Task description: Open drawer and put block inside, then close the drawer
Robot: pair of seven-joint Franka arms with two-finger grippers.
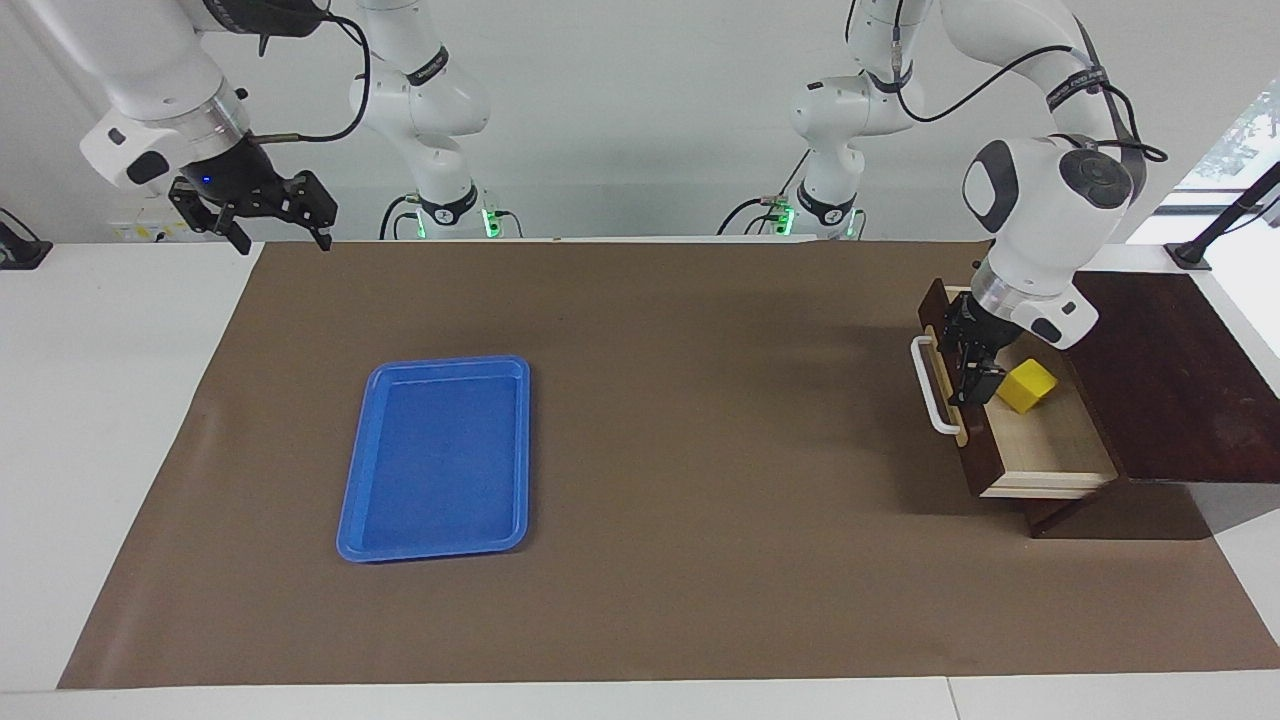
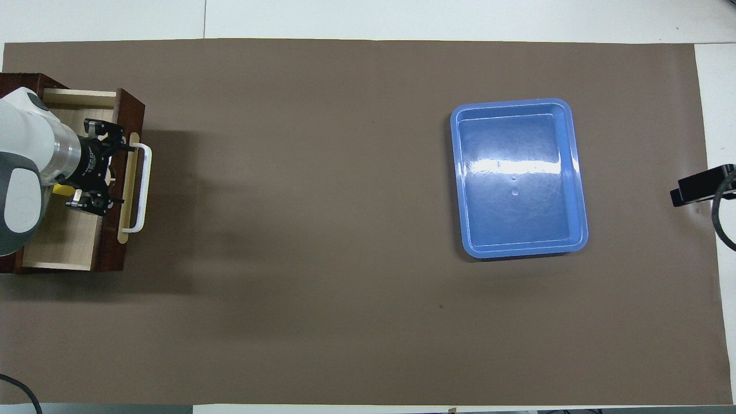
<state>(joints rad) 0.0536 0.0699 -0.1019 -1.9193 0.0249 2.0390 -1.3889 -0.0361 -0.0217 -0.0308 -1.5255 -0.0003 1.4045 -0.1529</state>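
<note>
At the left arm's end of the desk, my left gripper [image 1: 975, 385], fingers parted and empty, hangs above the open drawer's front edge; the block [image 1: 1027, 386] lies within. I judge pushing it closed comes next. Right gripper [image 1: 265, 215] waits.

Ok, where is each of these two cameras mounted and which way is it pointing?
Facing view: high across the table, looking back at the robots; both arms and bases show at the top, left gripper over the open drawer beside the block, right gripper waiting raised at its own end.
Overhead view: high above the table, looking almost straight down; the left arm and left gripper show, and a bit of the right gripper.
Shared: drawer, its handle, blue tray, half a turn apart.
</note>
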